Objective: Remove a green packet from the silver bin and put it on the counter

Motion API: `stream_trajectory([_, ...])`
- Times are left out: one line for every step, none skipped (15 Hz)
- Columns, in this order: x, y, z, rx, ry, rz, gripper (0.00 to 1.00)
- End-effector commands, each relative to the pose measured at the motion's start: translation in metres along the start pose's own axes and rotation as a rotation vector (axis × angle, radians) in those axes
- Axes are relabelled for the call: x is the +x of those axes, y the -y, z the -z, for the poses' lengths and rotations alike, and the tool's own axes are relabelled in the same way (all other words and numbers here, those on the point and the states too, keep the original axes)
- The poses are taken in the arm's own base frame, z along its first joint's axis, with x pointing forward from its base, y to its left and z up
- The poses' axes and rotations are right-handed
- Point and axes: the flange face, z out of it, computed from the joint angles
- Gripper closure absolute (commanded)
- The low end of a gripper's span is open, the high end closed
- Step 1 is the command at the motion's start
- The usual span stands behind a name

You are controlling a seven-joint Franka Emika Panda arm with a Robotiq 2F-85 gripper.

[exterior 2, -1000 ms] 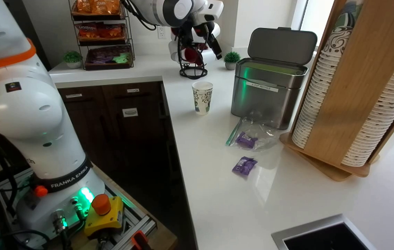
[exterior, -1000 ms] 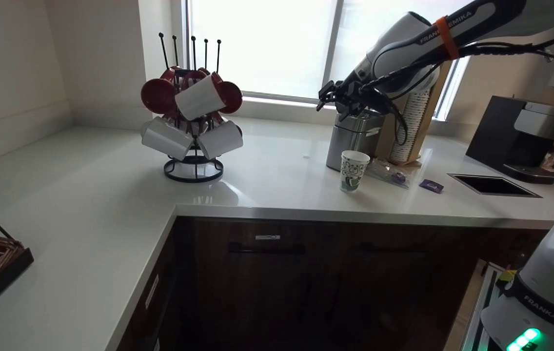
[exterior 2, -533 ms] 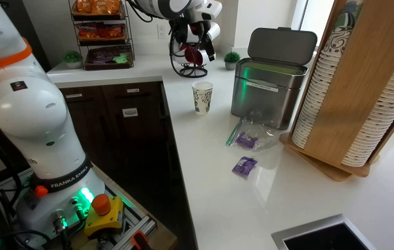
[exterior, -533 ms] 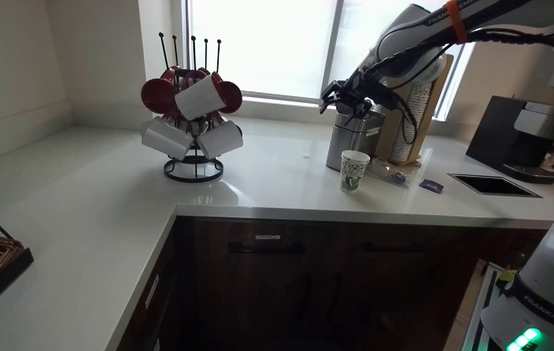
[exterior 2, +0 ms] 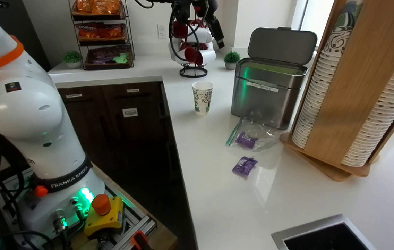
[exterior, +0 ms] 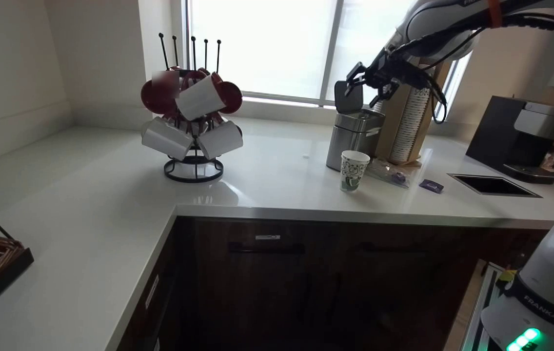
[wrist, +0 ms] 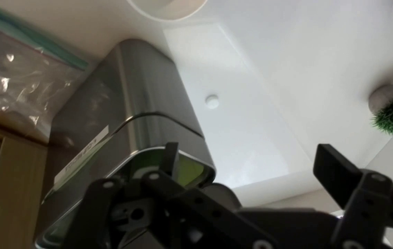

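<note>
Wrist view has my gripper (wrist: 246, 155) with jaws spread wide, one finger (wrist: 170, 159) overlapping the silver bin (wrist: 149, 81). In an exterior view, the bin stands on the counter (exterior 2: 211, 194), lid (exterior 2: 282, 45) up, left of the wooden cup holder (exterior 2: 367, 83). From the wrist I see a green surface (wrist: 191, 169) inside, can't tell if that's the green packet.

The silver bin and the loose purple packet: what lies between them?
Between the silver bin and the loose packet lies a clear plastic bag holding another purple packet, in both exterior views.
</note>
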Motion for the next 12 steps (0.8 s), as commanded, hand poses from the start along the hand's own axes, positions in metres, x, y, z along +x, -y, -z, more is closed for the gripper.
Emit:
stream_trajectory([0.018,-0.04,0.006,0.019,-0.044,0.092,0.0])
stream_trajectory([0.025,-0.052,0.003,0.03,-0.036,0.126,0.0])
stream_trajectory([0.031,-0.064,0.0,0.04,-0.025,0.158,0.0])
stream_trajectory([0.036,-0.075,-0.002,0.05,-0.006,0.189,0.0])
stream_trajectory([0.042,-0.085,-0.004,0.053,0.005,0.208,0.0])
stream_trajectory([0.047,-0.094,-0.007,0.06,0.023,0.219,0.0])
stream_trajectory([0.053,-0.103,-0.01,0.055,0.039,0.227,0.0])
stream_trajectory([0.057,-0.109,-0.014,0.049,0.054,0.238,0.0])
stream_trajectory([0.062,-0.114,-0.019,0.035,0.071,0.252,0.0])
stream_trajectory([0.066,-0.117,-0.023,0.019,0.084,0.263,0.0])
stream_trajectory([0.071,-0.117,-0.026,0.008,0.101,0.278,0.0])
stream_trajectory([0.076,-0.116,-0.031,-0.008,0.116,0.288,0.0])
